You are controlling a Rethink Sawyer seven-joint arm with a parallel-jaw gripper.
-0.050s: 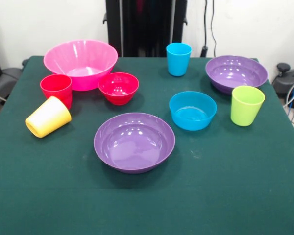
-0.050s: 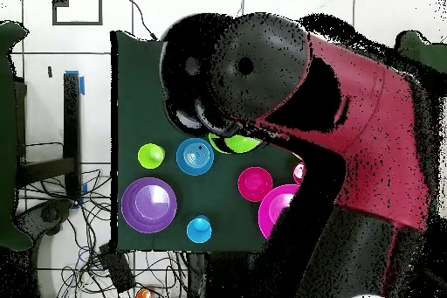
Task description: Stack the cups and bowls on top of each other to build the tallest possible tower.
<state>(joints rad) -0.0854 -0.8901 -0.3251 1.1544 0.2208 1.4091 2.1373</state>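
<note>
- Front view: nothing was stacked yet. On the green tabletop [image 1: 235, 196] you had the large pink bowl [image 1: 81, 62] at the far left, with the red cup [image 1: 57, 89] and the small red bowl [image 1: 118, 87] just beside it.
- The yellow cup [image 1: 48, 117] lay tipped on its side near the left edge; you would need to right it before it could nest.
- One purple bowl [image 1: 134, 141] sat nearest the camera, the other purple bowl [image 1: 236, 73] at the far right, the medium blue bowl [image 1: 192, 110] between them, the lime green cup [image 1: 247, 105] just right of it, and the blue cup [image 1: 179, 58] upright at the back.
- No claw showed here.
- Overhead view: the red and black arm [image 2: 349, 128] covered much of the tabletop, and I cannot tell whether the claw was open or closed.
- A lime-green patch [image 2: 237, 144] showed under the arm; I cannot tell whether it was the small green bowl.
- My judgement: start with a wide bowl as base, keeping the cups for the top.
</note>
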